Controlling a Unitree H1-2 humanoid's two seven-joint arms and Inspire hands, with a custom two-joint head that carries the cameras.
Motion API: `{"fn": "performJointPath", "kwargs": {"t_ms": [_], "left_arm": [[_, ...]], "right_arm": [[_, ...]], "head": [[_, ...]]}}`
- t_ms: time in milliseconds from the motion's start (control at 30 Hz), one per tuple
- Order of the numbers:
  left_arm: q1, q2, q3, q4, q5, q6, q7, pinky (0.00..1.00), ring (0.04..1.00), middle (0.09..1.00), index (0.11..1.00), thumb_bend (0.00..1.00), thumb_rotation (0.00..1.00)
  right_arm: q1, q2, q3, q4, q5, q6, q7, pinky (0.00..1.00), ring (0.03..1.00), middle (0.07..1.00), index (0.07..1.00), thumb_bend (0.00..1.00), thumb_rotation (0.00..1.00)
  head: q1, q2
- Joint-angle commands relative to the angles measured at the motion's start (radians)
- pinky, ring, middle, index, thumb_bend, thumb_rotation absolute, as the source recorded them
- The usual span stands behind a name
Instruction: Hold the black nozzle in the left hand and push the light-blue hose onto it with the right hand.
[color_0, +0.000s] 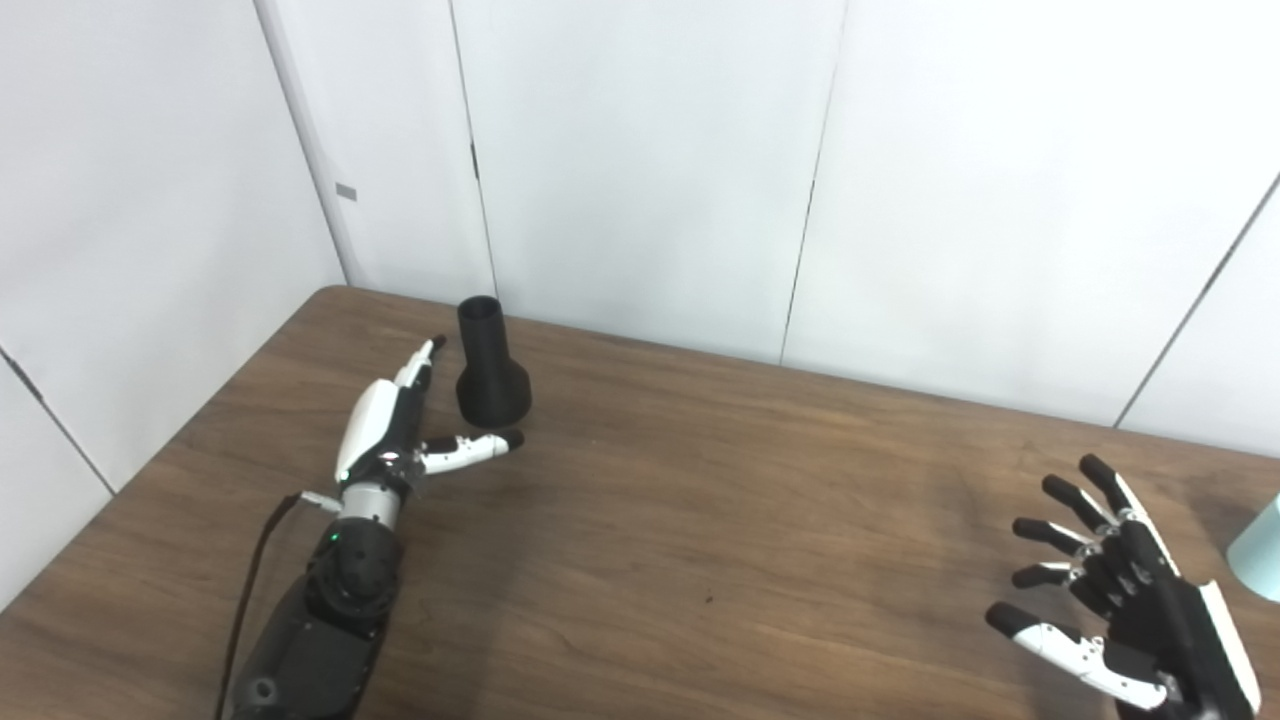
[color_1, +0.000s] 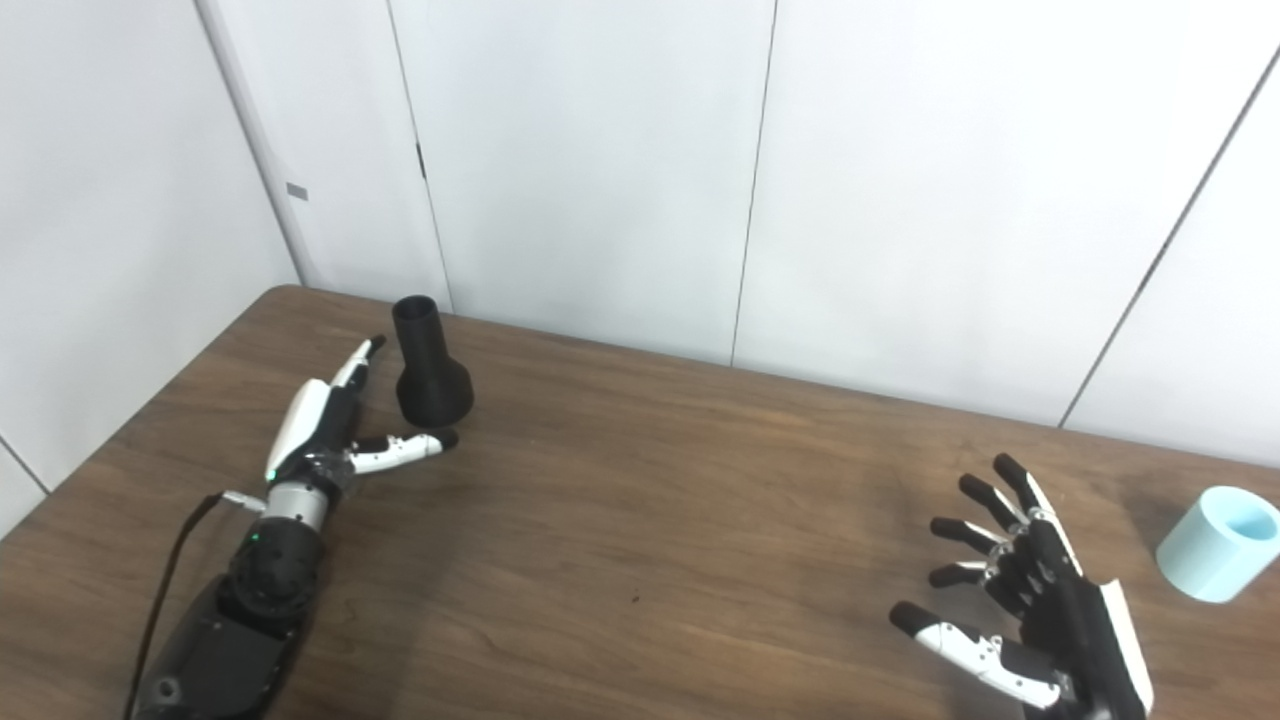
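Left eye view: black nozzle (color_0: 490, 364) upright near table's (color_0: 700, 520) far left corner, between left hand's (color_0: 395, 430) spread fingers and thumb, untouched. Right eye view: light-blue hose (color_1: 1220, 543) at right edge, beyond right hand's (color_1: 1020, 590) splayed fingers

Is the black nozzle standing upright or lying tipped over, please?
Upright: the black nozzle stands on its wide base on the table, narrow open end up.

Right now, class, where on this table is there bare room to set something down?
The wide middle of the table, between the left hand and right hand, is bare. It is crowded around the black nozzle and near the light-blue hose.
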Motion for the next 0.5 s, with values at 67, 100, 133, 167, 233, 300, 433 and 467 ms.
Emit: {"fn": "performJointPath", "kwargs": {"t_ms": [67, 100, 133, 167, 233, 300, 433, 467], "left_arm": [[-0.077, 0.014, -0.019, 0.046, 0.018, -0.02, 0.039, 1.0, 1.0, 1.0, 1.0, 0.98, 0.33], [-0.084, 0.014, -0.026, 0.061, 0.021, -0.023, 0.045, 1.0, 1.0, 1.0, 1.0, 0.97, 0.33], [-0.094, 0.013, -0.034, 0.08, 0.025, -0.026, 0.052, 1.0, 1.0, 1.0, 0.999, 0.97, 0.34], [-0.103, 0.012, -0.041, 0.1, 0.029, -0.029, 0.062, 1.0, 1.0, 1.0, 0.999, 0.97, 0.35], [-0.118, 0.011, -0.053, 0.133, 0.035, -0.034, 0.077, 1.0, 1.0, 1.0, 0.994, 0.97, 0.35], [-0.132, 0.011, -0.064, 0.164, 0.039, -0.039, 0.088, 1.0, 1.0, 1.0, 0.98, 0.98, 0.36], [-0.153, 0.008, -0.083, 0.214, 0.041, -0.049, 0.11, 1.0, 1.0, 1.0, 0.973, 0.99, 0.39], [-0.156, 0.007, -0.086, 0.222, 0.04, -0.051, 0.113, 1.0, 1.0, 1.0, 0.971, 0.99, 0.39]], "right_arm": [[-0.014, -0.003, -0.001, -0.042, -0.014, -0.016, -0.009, 0.5, 0.718, 0.857, 0.937, 0.62, 0.0], [-0.013, -0.002, -0.002, -0.044, -0.016, -0.012, -0.01, 0.5, 0.714, 0.854, 0.935, 0.63, 0.0], [-0.013, 0.0, -0.003, -0.046, -0.015, -0.009, -0.011, 0.5, 0.712, 0.852, 0.933, 0.63, 0.0], [-0.013, 0.002, -0.004, -0.048, -0.012, -0.008, -0.01, 0.5, 0.712, 0.854, 0.934, 0.63, 0.0], [-0.013, 0.005, -0.005, -0.051, -0.009, -0.003, -0.011, 0.49, 0.708, 0.853, 0.934, 0.62, 0.0], [-0.012, 0.007, -0.005, -0.054, -0.013, 0.002, -0.013, 0.49, 0.703, 0.847, 0.93, 0.62, 0.0], [-0.009, 0.011, -0.003, -0.065, -0.019, 0.01, -0.014, 0.5, 0.702, 0.849, 0.928, 0.62, 0.0], [-0.009, 0.012, -0.002, -0.066, -0.016, 0.007, -0.013, 0.5, 0.704, 0.852, 0.932, 0.62, 0.0]], "head": [[-0.004, 0.002], [-0.004, 0.002], [-0.006, 0.002], [-0.009, 0.001], [-0.013, 0.002], [-0.015, 0.003], [-0.022, 0.005], [-0.026, 0.006]]}}
